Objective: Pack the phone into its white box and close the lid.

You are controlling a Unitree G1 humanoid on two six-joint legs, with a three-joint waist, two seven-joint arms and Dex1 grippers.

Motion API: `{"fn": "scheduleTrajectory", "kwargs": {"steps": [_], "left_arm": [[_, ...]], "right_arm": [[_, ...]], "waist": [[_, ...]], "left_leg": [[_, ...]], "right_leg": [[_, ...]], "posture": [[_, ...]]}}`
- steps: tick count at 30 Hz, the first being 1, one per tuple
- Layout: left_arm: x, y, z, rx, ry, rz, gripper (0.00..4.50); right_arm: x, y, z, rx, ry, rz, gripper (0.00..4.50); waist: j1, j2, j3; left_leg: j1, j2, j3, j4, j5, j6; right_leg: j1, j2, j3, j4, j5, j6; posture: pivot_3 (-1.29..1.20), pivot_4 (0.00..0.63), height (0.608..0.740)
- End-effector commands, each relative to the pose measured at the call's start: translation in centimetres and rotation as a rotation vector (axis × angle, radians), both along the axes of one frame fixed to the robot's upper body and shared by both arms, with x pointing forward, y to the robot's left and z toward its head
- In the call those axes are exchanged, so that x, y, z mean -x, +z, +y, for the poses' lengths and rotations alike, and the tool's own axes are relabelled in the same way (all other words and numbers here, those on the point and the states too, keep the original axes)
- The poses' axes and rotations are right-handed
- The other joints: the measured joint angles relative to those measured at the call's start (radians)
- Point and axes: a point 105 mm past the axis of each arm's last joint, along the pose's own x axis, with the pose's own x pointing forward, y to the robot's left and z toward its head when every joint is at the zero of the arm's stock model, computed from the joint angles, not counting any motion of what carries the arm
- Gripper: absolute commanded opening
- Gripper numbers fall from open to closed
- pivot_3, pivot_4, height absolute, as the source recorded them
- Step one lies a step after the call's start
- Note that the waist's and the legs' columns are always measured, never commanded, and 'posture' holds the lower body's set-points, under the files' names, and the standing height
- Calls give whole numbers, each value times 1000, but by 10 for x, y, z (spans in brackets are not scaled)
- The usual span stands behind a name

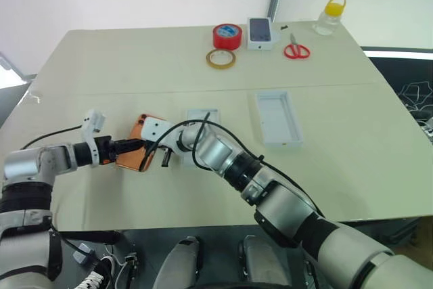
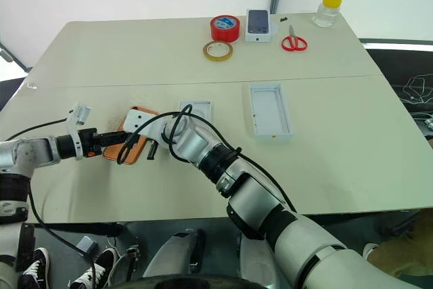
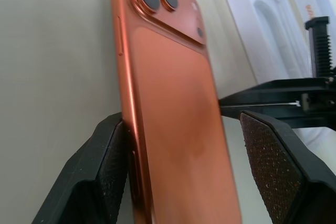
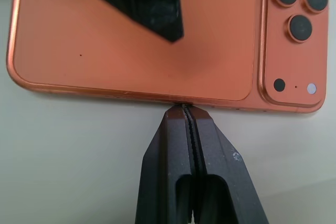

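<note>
While the phone [image 4: 136, 40] lies back-up on the table's [image 1: 325, 167] near left, one of my left gripper's [image 3: 184, 182] parted fingers reaches over its back, the other is at a long edge. My right gripper [image 4: 190, 124], pressed together, touches one long edge. The box [image 1: 200, 121] sits just beside, rightward.

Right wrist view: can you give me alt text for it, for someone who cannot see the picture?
An orange phone lies back-up on a pale table, its three dark camera lenses at one corner. The right gripper, jaws shut, touches its tips to the phone's long edge. One black finger of the left gripper reaches over the phone's back from the far side.
</note>
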Motion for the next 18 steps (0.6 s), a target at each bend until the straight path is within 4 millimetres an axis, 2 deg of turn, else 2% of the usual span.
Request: {"fn": "scheduleTrajectory", "kwargs": {"steps": [1, 5, 9, 12, 13, 14, 18], "left_arm": [[7, -18, -19, 61, -46, 92, 3355], [-5, -12, -4, 61, 47, 66, 3355], [0, -10, 1, 92, 58, 76, 3355], [2, -11, 3, 93, 66, 86, 2432], [3, -10, 3, 100, 66, 86, 2044], [3, -9, 2, 110, 68, 88, 1469], [5, -9, 0, 118, 71, 92, 1469]], "right_arm": [[-1, 7, 4, -7, 6, -29, 36], [-1, 5, 3, -3, 9, -31, 36], [-1, 4, 2, -6, 2, -31, 36], [-1, 4, 2, -9, 2, -33, 0], [-1, 4, 2, -7, 4, -33, 0], [-2, 5, 2, -7, 4, -33, 0], [-2, 5, 2, -9, 3, -39, 0]], "waist": [[0, 0, 0], [1, 0, 0], [-2, 0, 0], [-5, 0, 0], [-5, 0, 0], [-6, 0, 0], [-7, -1, 0]], "left_leg": [[0, 0, 0, 0, 0, 0], [0, 0, 0, 0, 0, 0], [0, 0, -1, 0, 0, 0], [0, 0, -1, 0, 0, 0], [0, 0, -1, 0, 0, -1], [0, 0, -1, 0, 1, -1], [0, 1, -1, 0, 1, -1]], "right_leg": [[0, 0, 0, 0, 0, 0], [0, 0, 0, 0, 0, 0], [0, 0, 0, 0, 0, 0], [0, 0, 0, 0, 0, 0], [-1, 0, 0, 0, 0, 0], [-1, 0, 0, 0, 0, 0], [-1, 1, 0, 0, 0, 0]], "posture": [[0, 150, 740], [0, 150, 740], [0, 150, 740], [0, 150, 740], [0, 150, 740], [0, 150, 740], [0, 150, 740]]}}
